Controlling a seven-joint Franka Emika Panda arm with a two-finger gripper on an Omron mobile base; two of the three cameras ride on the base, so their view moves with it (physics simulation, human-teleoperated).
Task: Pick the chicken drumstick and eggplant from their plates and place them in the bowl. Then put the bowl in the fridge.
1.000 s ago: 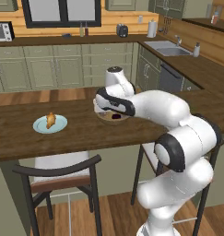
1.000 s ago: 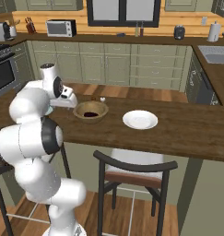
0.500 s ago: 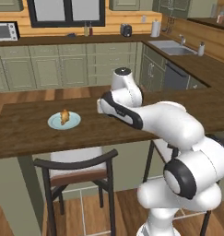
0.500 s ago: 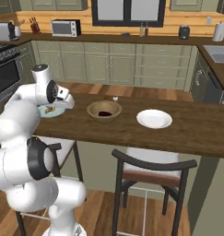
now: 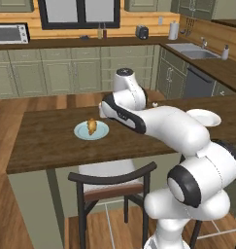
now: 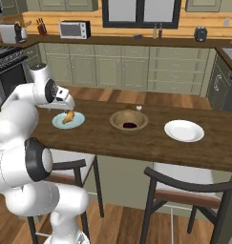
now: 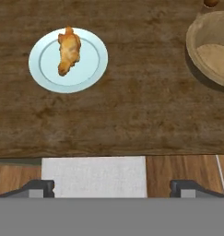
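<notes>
I see the gripper [image 7: 111, 186] spread wide and holding nothing; the drumstick [image 7: 68, 50] lies on its blue plate [image 7: 92, 69]; the eggplant [image 6: 130, 125] sits in the bowl [image 6: 118, 124] nearby.

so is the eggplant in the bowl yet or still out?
In. The right base view shows the dark purple eggplant at the bottom of the bowl; the white plate beside it is bare.

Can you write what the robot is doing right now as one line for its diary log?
tool: open, holding nothing | chicken drumstick: on blue plate | eggplant: in bowl | next: likely grab drumstick
</notes>
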